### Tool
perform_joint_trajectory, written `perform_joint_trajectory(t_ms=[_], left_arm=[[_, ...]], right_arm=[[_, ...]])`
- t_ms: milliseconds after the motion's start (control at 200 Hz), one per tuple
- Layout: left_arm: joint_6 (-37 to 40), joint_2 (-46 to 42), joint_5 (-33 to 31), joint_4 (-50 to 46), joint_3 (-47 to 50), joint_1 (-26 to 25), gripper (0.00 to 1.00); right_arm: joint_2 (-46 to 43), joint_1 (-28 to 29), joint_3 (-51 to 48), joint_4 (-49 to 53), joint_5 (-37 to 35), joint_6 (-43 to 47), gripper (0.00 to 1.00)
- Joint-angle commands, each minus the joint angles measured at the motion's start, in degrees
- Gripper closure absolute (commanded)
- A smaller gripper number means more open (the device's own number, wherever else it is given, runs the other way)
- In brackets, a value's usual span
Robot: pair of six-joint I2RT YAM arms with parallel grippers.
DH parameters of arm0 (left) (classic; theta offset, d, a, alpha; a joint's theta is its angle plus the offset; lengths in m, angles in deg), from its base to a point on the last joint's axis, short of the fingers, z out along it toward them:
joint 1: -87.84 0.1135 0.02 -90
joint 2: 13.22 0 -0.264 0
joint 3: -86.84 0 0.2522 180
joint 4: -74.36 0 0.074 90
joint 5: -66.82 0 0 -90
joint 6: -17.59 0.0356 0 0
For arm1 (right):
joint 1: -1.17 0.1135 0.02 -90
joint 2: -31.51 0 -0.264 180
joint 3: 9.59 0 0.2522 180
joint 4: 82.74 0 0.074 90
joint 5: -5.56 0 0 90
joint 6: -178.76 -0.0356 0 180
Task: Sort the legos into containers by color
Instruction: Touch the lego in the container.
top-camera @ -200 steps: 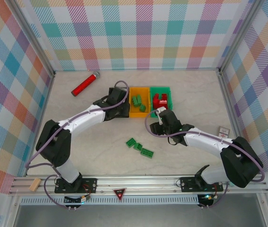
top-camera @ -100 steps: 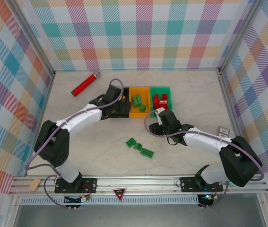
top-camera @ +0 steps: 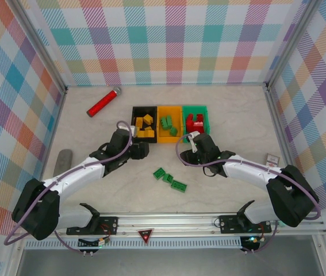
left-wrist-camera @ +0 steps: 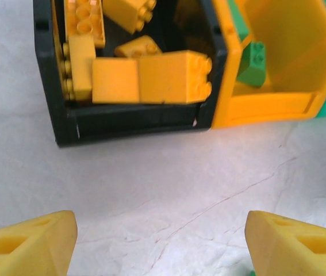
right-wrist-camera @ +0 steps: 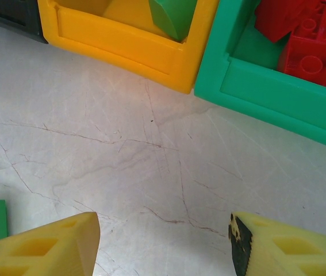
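You have left gripper (left-wrist-camera: 161, 230) and right gripper (right-wrist-camera: 164, 230) both gaping empty; if both go for the three green studded plastic bricks (top-camera: 168, 178) loose on the pale marbled table (top-camera: 231, 115) near them, your arms may clash.

A pale, veined counter (top-camera: 231, 115) is lying between plaid-patterned walls (top-camera: 168, 40) that are closing it in at nine, twelve and three o'clock. A long red cylinder (top-camera: 103, 102) is resting on the counter toward eleven o'clock, lying at a slant with its silver end pointing toward one o'clock. A flat grey oblong (top-camera: 63, 160) is lying near the nine o'clock edge, and a small square card-like thing (top-camera: 272, 158) is sitting by the three o'clock edge; what either is cannot be told. A metal rail (top-camera: 168, 221) is running along the six o'clock side, with a red triangle (top-camera: 145, 234) showing just below its middle.
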Motion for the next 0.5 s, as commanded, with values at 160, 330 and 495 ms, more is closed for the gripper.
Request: perform_joint_trajectory(t_ms=[160, 330, 495], left_arm=[[-0.4, -1.2, -1.2, 4.3, 3.0, 0.0, 0.24], [-0.7, 1.9, -0.4, 5.1, 2.3, 0.1, 0.25], [-0.8, 9.4, -1.2, -2.1, -6.4, 0.0, 0.25]], right_arm=[[-3.4, -0.2, -1.7, -1.6, 2.3, 0.0, 0.39], [-2.4, -0.2, -1.7, -2.2, 2.1, 0.2, 0.39], [-1.7, -0.2, -1.1, -3.0, 1.8, 0.7, 0.40]])
